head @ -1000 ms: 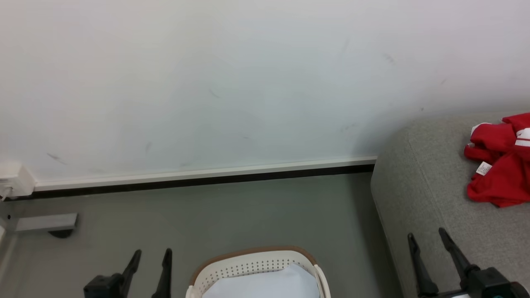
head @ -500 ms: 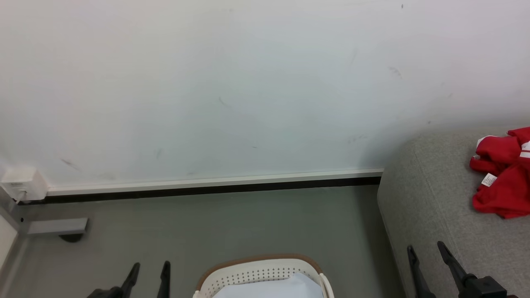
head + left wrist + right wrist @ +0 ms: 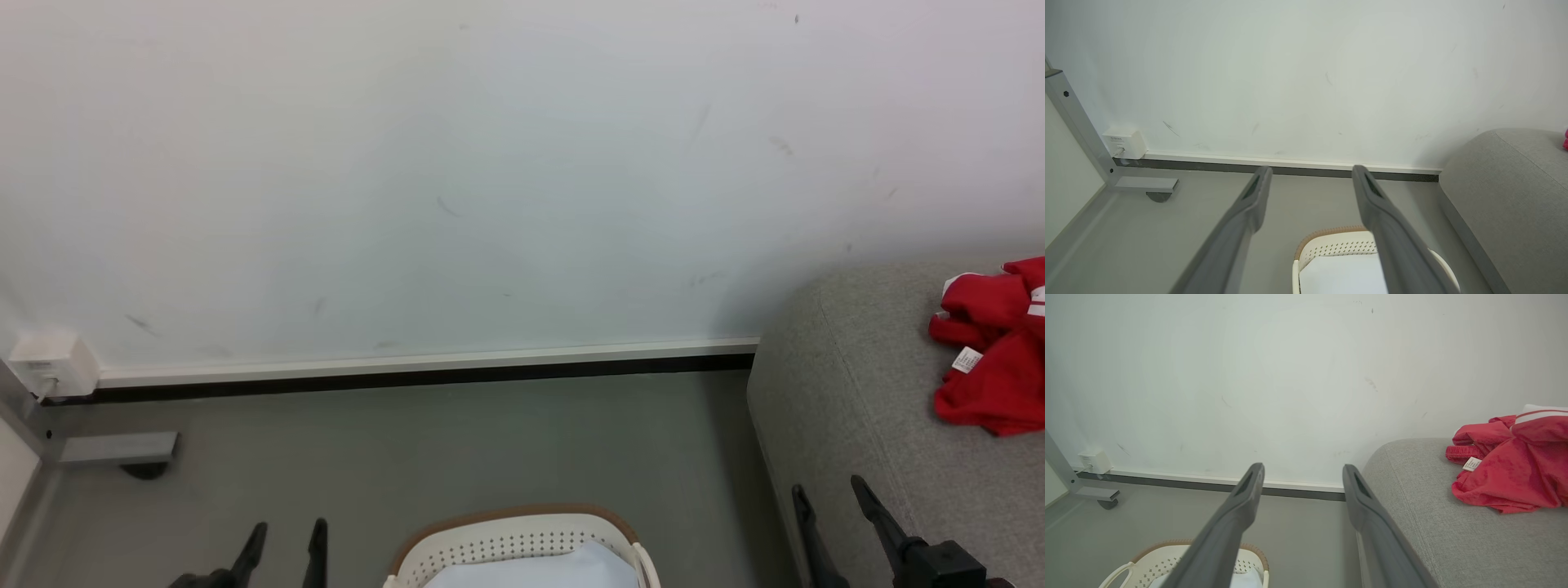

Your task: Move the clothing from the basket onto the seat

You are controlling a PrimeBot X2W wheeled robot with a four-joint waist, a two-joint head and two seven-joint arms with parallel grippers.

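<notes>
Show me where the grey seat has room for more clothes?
The grey seat is bare between its rounded left corner and the red jersey clothing, and in front of that pile. The floor between skirting board and laundry basket is bare too. Crowded: the seat's right side, where the clothing lies.

The clothing (image 3: pixel 992 376) lies on the seat (image 3: pixel 849 408) — right of the basket (image 3: pixel 514 541), wall (image 3: pixel 490 163) behind.

A scuffed white wall (image 3: pixel 490 163) spans the head view from 9 to 3 o'clock. Its white skirting strip (image 3: pixel 408 359), dark along the bottom, meets the grey floor (image 3: pixel 490 441). At 8 o'clock a white socket box (image 3: pixel 51 362) sits above a grey metal frame foot (image 3: pixel 114 447) on a dark caster (image 3: pixel 143 470). A pale sheet (image 3: pixel 539 572) shows at 6 o'clock.
</notes>
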